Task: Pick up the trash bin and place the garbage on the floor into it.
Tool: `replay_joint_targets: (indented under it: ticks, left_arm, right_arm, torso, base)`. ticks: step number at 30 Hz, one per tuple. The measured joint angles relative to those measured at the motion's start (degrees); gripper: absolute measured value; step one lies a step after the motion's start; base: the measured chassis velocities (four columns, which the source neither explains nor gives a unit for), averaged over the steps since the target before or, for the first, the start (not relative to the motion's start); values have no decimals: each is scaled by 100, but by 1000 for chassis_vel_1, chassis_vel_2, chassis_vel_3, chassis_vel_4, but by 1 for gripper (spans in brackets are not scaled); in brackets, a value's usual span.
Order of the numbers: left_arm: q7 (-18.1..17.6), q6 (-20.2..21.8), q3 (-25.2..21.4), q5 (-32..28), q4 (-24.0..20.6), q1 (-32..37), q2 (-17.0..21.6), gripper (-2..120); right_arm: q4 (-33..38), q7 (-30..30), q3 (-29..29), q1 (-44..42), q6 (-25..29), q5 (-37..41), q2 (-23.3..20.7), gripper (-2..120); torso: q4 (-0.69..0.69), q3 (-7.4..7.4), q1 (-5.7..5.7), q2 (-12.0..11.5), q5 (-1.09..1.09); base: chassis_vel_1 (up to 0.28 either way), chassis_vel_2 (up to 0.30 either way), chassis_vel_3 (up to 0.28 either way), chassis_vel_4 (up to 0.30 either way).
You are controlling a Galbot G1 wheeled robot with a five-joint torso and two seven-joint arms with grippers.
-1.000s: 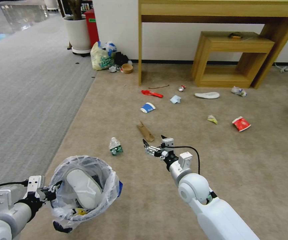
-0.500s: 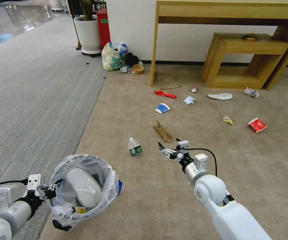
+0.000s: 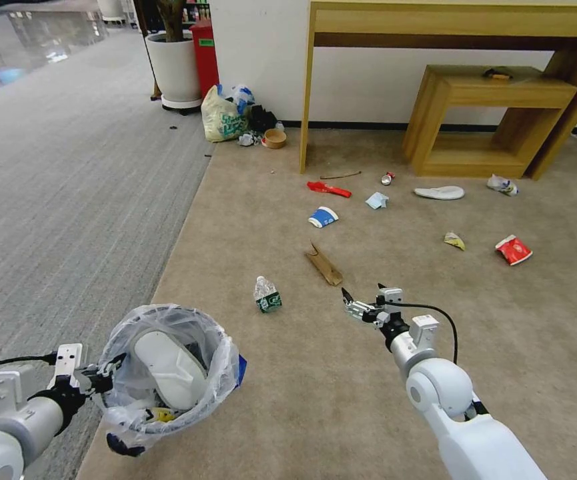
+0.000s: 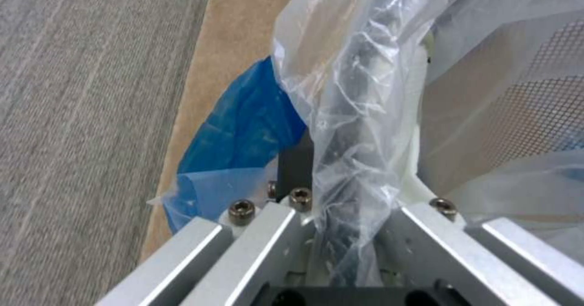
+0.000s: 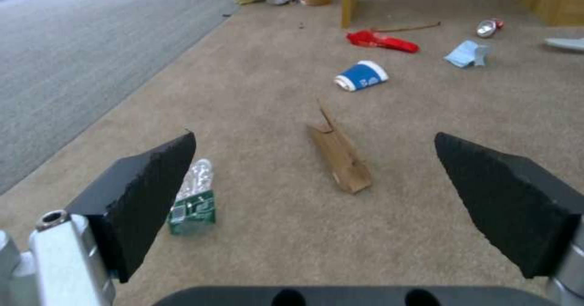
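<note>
We see our left gripper point(image 3: 105, 380) low and apparently clamped; our right gripper point(image 3: 361, 299) reaches forward (jaws spread wide).

White arms point(image 3: 465, 427) — silver wrists, black cables, black-padded fingers point(image 5: 146, 196).

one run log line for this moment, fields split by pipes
left gripper: shut on trash bin rim | right gripper: open, above carpet near cardboard | in bin: white slipper

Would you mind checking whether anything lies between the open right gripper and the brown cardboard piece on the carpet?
Nothing visible does. The right gripper, open, faces the brown cardboard across bare carpet; the crushed bottle lies off to one side.
</note>
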Motion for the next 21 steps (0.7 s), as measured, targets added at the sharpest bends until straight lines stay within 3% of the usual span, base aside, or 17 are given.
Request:
replay_joint_targets:
  ticks: [21]
  left_arm:
    - [-1, -1, 4, 7, -28, 11, -43, 0]
  right_arm:
    - [-60, -73, -53, -159, 76, -156, 14, 100]
  torso:
    - [-1, 3, 2, -1, 0]
  base:
    - [-191, 188, 192, -194]
